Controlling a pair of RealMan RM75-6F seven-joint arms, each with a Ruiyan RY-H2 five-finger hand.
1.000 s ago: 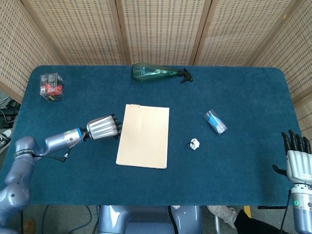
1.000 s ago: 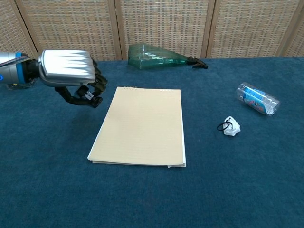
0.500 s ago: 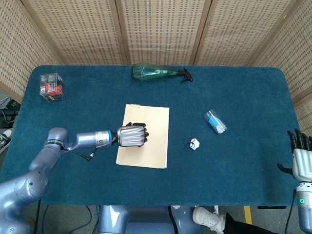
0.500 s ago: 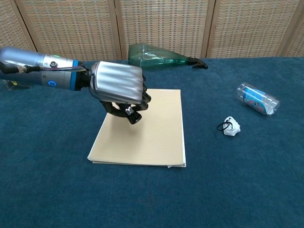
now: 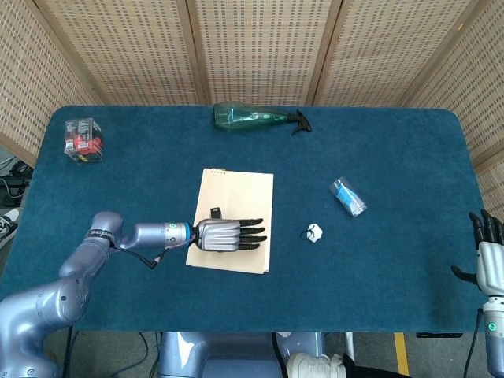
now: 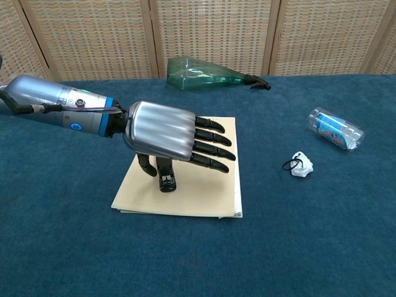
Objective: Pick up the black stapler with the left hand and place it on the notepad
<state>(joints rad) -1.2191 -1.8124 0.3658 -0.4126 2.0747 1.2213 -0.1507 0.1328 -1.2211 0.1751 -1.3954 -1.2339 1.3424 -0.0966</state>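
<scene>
Stapler (image 6: 166, 180): black, standing on the near-left part of the notepad (image 6: 204, 185), under your left hand; it was up in the grip half a second ago.
Left hand (image 6: 162, 130): your fingers (image 6: 213, 137) have gone from curled around the stapler to spread straight out over the page; the thumb hangs just beside it, contact unclear.
Meaning: the placement looks done; lift away without knocking it over.
Right hand (image 5: 490, 256): at the table's far right edge, fingers upright and apart, holding nothing.
Cord bundle (image 6: 299, 165), plastic tube (image 6: 335, 129): right of the notepad, unmoved.
Green spray bottle (image 6: 210, 65): lying at the back, unmoved.
</scene>
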